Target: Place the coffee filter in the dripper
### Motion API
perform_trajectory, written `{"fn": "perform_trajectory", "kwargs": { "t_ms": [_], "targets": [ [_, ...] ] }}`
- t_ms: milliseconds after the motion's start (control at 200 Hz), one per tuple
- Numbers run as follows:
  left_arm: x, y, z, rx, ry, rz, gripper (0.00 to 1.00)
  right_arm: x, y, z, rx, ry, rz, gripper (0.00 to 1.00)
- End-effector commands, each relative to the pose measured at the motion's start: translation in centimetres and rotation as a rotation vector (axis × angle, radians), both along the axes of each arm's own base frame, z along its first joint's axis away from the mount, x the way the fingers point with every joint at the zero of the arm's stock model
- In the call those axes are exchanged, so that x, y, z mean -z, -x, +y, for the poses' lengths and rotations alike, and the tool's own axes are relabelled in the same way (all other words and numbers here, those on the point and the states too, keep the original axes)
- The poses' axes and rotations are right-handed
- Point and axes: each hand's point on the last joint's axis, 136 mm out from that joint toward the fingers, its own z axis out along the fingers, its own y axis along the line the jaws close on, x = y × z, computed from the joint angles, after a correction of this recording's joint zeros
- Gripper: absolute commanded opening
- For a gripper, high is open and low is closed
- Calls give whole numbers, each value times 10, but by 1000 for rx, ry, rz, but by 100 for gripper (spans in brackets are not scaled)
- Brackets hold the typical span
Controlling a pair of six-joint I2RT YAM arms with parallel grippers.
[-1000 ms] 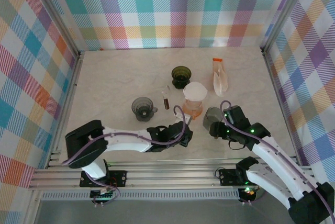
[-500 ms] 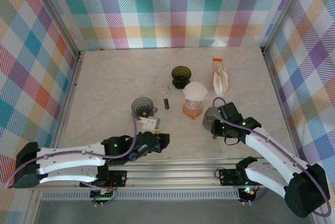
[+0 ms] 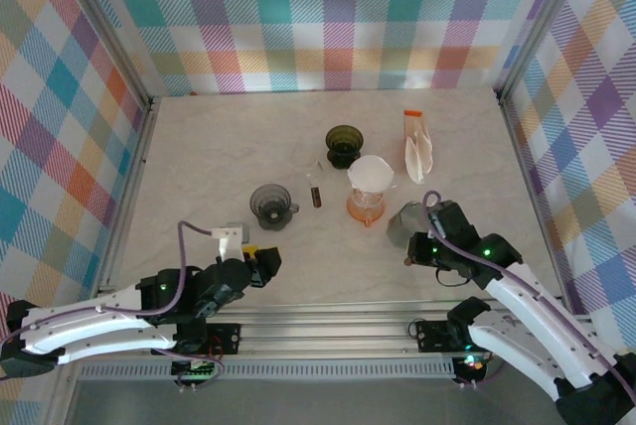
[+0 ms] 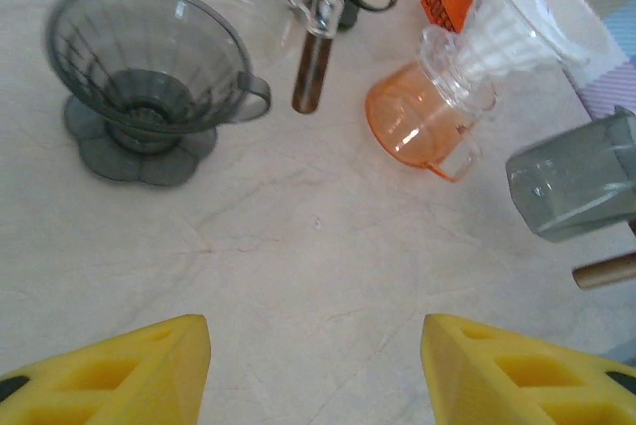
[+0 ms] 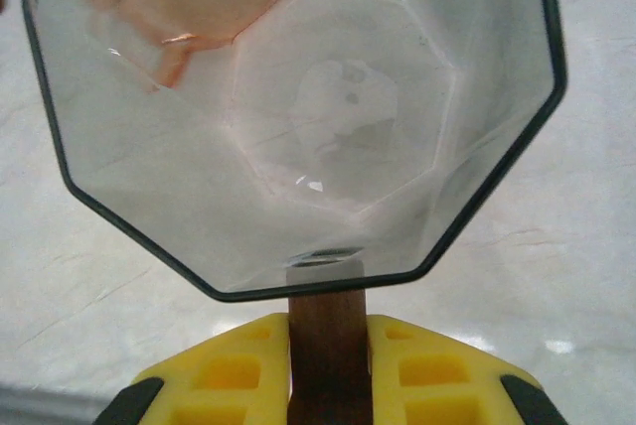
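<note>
right gripper (image 5: 328, 360) pinches the wooden handle (image 5: 326, 311) of the smoky octagonal jug (image 5: 298, 117), just right of the orange dripper (image 4: 422, 127); the handle's lower end is cut off. left gripper (image 4: 316, 365) is spread with nothing between its fingers (only the tips are in frame), well left of the orange dripper and nearer the bases. coffee filter (image 4: 517, 23) sits in the orange dripper. Count: three drippers, one jug, one tube (image 4: 310, 68), and one filter pack (image 3: 417, 147) behind-right, contents uncountable.

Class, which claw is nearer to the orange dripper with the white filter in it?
Right. The right claw, shut on a wooden handle, sits just right of and nearer than the orange dripper; the left claw, open, lies farther off to its near left.
</note>
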Motion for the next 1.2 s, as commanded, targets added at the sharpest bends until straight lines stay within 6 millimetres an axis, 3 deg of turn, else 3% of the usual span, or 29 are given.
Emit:
{"fn": "perform_trajectory", "kwargs": {
  "t_ms": [0,130,285,375,500,690,920,1190],
  "targets": [
    [3,-3,28,-70,-50,-31,60,-18,17,14,-71,17,-7,0],
    [1,-2,40,-86,-38,-40,61,-32,33,39,-221,25,-26,0],
    [3,-1,47,-99,-28,-42,61,-32,45,103,-497,-2,-65,2],
    [3,-1,48,-101,-32,-41,61,-22,39,137,-591,5,-80,3],
    [7,0,50,-104,-42,-31,61,-5,24,163,-654,58,-103,4],
    [12,1,54,-110,-41,-22,61,16,7,174,-662,155,-107,4],
    [16,1,55,-119,-28,-15,65,37,3,172,-626,191,-47,8],
    [14,1,54,-119,-25,-13,67,37,6,170,-608,174,-31,36]
  ]
}}
